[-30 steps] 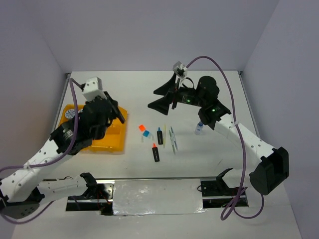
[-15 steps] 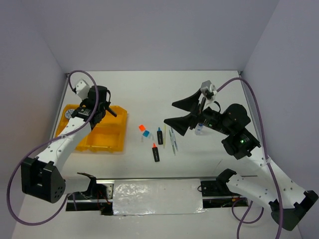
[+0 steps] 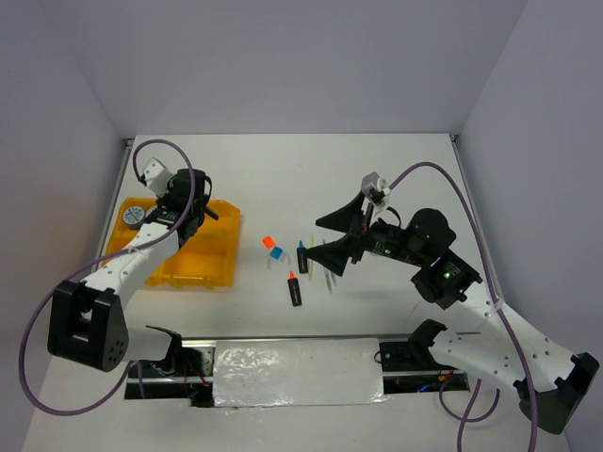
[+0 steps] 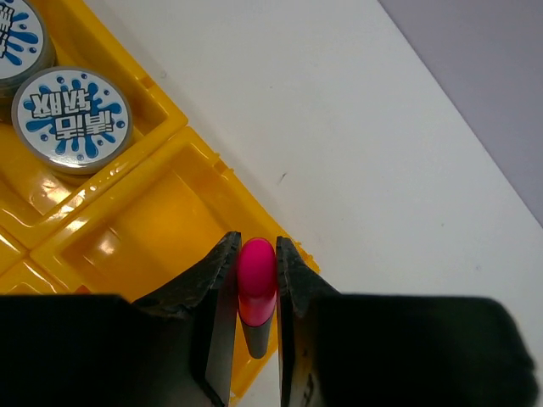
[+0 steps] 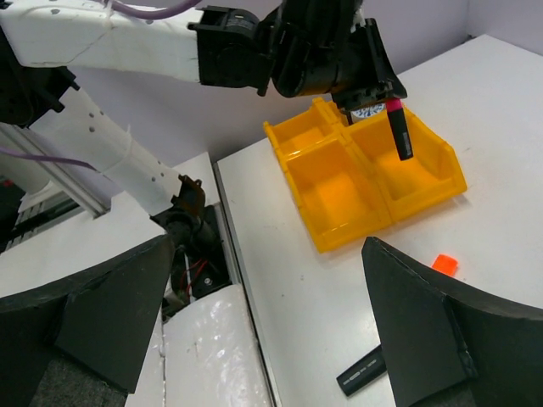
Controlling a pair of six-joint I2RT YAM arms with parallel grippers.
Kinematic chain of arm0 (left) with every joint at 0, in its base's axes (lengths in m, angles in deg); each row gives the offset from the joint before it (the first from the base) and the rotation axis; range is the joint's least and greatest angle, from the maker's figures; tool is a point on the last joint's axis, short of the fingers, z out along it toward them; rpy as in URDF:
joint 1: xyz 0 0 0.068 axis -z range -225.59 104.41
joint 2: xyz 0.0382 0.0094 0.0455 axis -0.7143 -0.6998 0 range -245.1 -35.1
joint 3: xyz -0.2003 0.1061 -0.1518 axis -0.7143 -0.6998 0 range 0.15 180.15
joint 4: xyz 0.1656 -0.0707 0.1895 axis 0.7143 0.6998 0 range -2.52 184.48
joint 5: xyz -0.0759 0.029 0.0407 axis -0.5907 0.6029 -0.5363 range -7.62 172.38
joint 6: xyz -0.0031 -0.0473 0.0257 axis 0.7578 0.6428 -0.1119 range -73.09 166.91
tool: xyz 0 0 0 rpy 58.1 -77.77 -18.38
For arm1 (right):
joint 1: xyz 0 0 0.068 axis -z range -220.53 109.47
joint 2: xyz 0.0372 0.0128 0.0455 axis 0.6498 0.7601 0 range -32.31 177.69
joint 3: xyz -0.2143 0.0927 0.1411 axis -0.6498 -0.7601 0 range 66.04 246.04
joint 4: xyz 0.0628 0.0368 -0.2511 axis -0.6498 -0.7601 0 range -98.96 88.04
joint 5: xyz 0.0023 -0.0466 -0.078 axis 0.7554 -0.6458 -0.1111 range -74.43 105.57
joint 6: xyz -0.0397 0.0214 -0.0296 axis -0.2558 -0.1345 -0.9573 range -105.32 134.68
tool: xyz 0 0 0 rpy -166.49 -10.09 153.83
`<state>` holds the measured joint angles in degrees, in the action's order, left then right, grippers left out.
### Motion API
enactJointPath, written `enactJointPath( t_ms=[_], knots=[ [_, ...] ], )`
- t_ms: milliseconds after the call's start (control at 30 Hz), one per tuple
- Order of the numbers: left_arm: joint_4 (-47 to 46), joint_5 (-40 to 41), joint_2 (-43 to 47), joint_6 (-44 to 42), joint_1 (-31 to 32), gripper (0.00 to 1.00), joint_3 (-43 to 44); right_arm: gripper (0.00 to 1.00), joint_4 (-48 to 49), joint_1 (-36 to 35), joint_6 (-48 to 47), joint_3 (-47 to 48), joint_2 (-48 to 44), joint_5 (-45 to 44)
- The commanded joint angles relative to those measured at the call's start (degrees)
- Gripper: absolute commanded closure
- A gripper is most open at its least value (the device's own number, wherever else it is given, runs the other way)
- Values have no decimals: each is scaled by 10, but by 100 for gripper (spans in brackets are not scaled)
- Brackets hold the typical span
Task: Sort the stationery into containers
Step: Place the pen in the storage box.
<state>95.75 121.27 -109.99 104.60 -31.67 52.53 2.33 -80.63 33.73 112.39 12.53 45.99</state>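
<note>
The left tool [image 4: 256, 248] grips the pink-capped marker [image 4: 255, 284] by its cap end, suspended over the outer rim of the yellow tray [image 4: 127, 246]; the right tool [image 3: 328, 240] stands fully spread and empty above the white worktop [image 3: 283, 169].

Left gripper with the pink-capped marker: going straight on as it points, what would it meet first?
Likely the yellow-orange translucent plastic tray: the left gripper, shut on the pink-capped black marker, points at a compartment's outer wall, though depth is unclear.

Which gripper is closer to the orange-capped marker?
Right. The right gripper hangs open just beyond the orange-capped marker; the left gripper is over the tray, holding a pink-capped marker.
</note>
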Motion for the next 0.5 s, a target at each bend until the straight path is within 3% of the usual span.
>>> enactJointPath(
  t_ms=[0, 100, 133, 200, 333, 433, 467],
  knots=[
    [-17, 22, -23, 16, -5, 78, 5, 0, 24, -13, -1, -3, 5, -20],
    [2, 19, -39, 26, -6, 62, 15, 0, 0, -24, -4, 8, 12, -39],
    [23, 22, -46, 30, -6, 47, 18, 0, -4, -28, -10, 13, 15, -48],
    [39, 22, -49, 39, -7, 28, 27, 0, -14, -37, -16, 16, 15, -59],
    [78, 28, -29, 46, -9, 13, 40, 0, -24, -45, -18, 23, 23, -76],
    [111, 32, 20, 45, -7, 3, 52, 0, -57, -62, -14, 42, 49, -130],
    [128, 27, 34, 24, -6, 1, 65, 0, -84, -70, -12, 49, 60, -185]
  ],
)
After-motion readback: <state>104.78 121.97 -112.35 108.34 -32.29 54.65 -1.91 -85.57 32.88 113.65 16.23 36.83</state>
